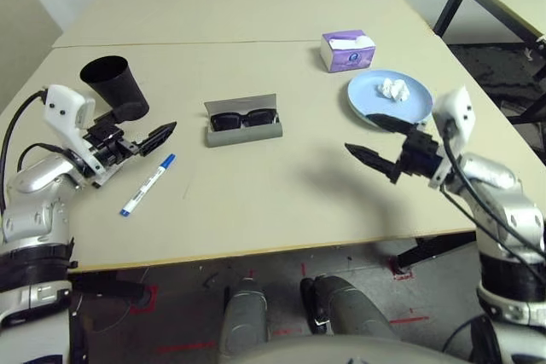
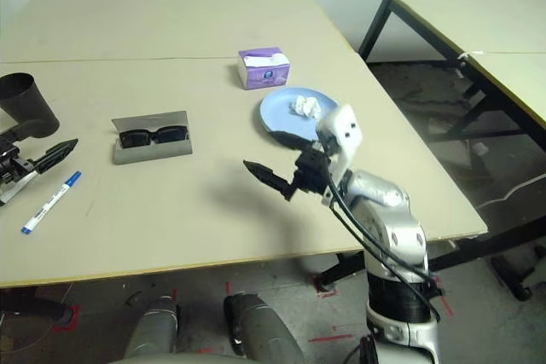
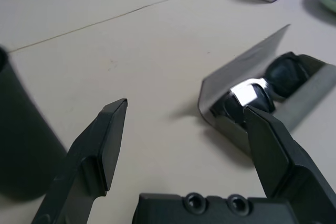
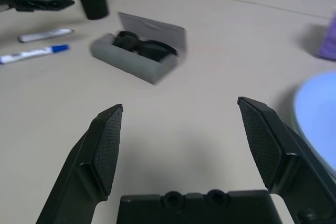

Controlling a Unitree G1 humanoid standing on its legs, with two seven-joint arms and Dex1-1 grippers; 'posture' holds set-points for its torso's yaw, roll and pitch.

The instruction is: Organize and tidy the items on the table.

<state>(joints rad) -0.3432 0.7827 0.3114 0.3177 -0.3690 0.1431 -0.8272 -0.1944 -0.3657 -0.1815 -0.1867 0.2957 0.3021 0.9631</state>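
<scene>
Where do you start?
At left: your left gripper (image 3: 186, 108) spreads empty beside the black cup (image 1: 114, 87); grasp the blue-capped pen (image 1: 148, 185) mid-barrel (nearer the edge), then tip it upright.
And the glasses case (image 1: 245, 135)?
Center, sunglasses (image 1: 244, 120) inside; steady it. Your right gripper (image 4: 180, 103), spread empty, waits near the plates (image 1: 390, 97).

On the counter (image 1: 281, 219) we count two pens, one with a blue cap (image 1: 148, 184) and one black-tipped (image 4: 46, 35), both near left. We have one black cup (image 1: 115, 87) at left, one glasses case (image 1: 245, 134), one pair of sunglasses (image 1: 244, 119), one tissue box (image 1: 347, 51) far right, two plates, blue (image 1: 375, 95) and green (image 3: 325, 1), stacked at right, and one tissue wad (image 1: 393, 89).
</scene>
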